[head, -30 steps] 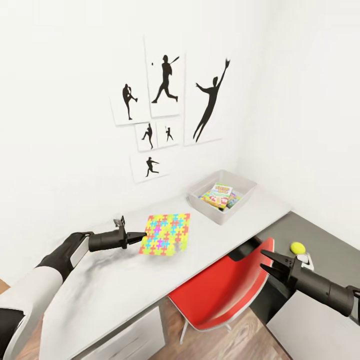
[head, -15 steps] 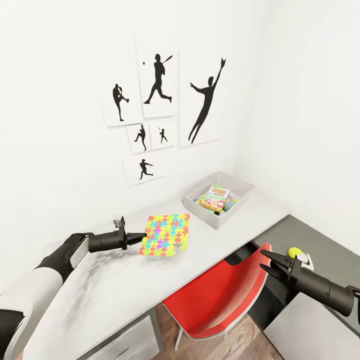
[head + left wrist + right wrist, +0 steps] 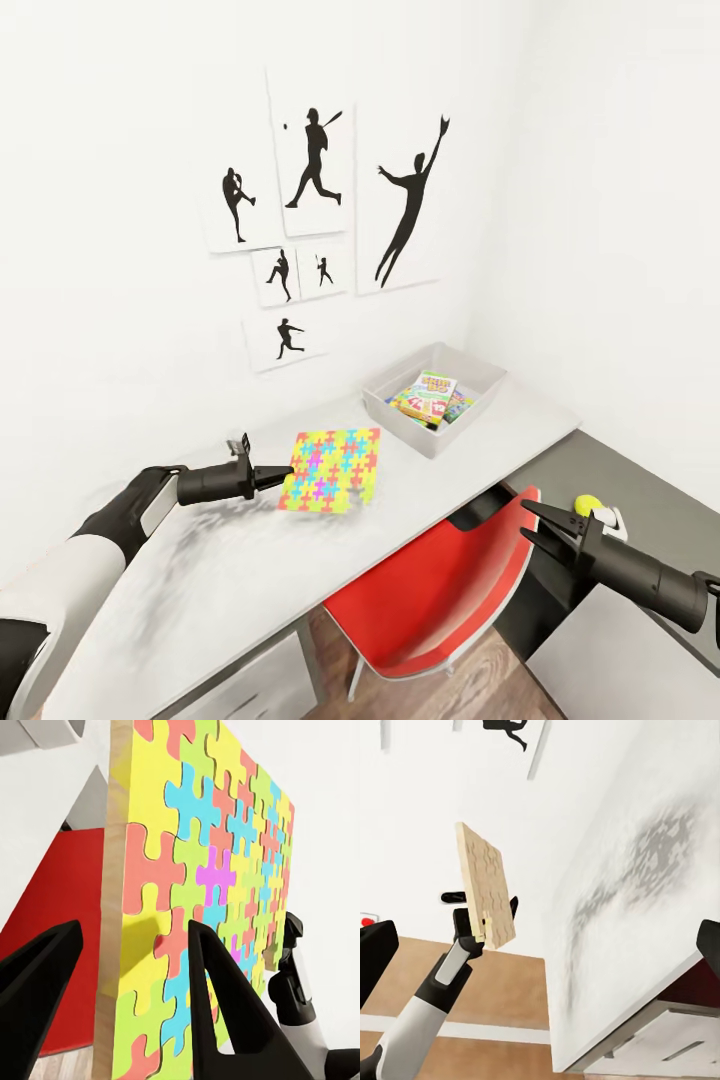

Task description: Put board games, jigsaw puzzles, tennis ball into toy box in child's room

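Left gripper [image 3: 283,474]: its fingers are clamped on the near edge of the jigsaw puzzle [image 3: 332,469], holding the square lifted just above the table [image 3: 240,570]. From the left wrist view one dark finger [image 3: 217,990] lies across the patterned face and the other sits behind the wooden edge.
Jigsaw puzzle, from the other side: from the right wrist view its plain brown back [image 3: 487,886] faces out, and the left gripper [image 3: 484,926] pinches its lower corner.
Right gripper [image 3: 533,526]: its fingers stand apart with nothing between them, out over the edge of the red chair [image 3: 440,595], well clear of the puzzle.
Toy box [image 3: 400,418]: sits on the light grey table top near the wall corner, beyond the held puzzle. Printed board games [image 3: 428,394] lie inside it; how many, I cannot tell.
Tennis ball [image 3: 588,506]: rests on the dark grey lower part of the table, just beyond the right gripper and apart from it.
Wall: black sports silhouette pictures [image 3: 330,215] hang above the table.
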Motion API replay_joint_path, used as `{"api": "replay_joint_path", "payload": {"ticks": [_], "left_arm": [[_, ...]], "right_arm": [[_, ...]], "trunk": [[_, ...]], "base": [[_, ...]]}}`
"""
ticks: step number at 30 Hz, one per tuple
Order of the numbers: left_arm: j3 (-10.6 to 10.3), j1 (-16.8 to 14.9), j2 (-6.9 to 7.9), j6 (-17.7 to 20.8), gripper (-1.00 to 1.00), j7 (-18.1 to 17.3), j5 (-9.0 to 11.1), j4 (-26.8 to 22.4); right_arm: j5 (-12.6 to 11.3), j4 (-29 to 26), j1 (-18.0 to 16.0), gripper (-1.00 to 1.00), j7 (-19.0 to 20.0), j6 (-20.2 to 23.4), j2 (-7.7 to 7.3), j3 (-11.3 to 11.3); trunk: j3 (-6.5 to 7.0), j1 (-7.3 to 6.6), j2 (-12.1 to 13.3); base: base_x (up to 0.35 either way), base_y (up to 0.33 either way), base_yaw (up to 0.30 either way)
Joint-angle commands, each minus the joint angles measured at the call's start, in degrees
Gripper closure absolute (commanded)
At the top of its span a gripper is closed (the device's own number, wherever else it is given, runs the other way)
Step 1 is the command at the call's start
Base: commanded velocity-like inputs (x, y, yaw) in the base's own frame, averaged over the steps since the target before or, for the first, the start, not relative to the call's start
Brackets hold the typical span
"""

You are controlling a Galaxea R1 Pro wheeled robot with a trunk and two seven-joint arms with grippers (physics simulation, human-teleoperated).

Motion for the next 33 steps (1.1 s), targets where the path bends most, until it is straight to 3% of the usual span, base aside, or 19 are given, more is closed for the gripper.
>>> {"api": "replay_joint_path", "payload": {"ticks": [1,10,33], "left_arm": [[-0.3,-0.1,0.09,-0.5,1.00,-0.1,0.3,0.0],[-0.3,-0.1,0.11,-2.4,1.00,-0.3,0.5,0.0],[-0.3,0.0,0.11,-2.6,1.00,-0.3,0.5,0.0]], "right_arm": [[0.6,0.0,-0.1,-1.00,0.6,0.2,0.00,-0.1],[0.6,0.0,-0.1,-1.00,0.6,0.2,0.00,-0.1],[0.6,0.0,-0.1,-1.00,0.6,0.2,0.03,0.0]], "trunk": [[-0.12,0.04,-0.1],[-0.12,0.04,-0.1],[-0.12,0.04,-0.1]], "base": [[0.163,-0.153,0.000],[0.149,-0.102,0.000],[-0.006,-0.048,0.000]]}}
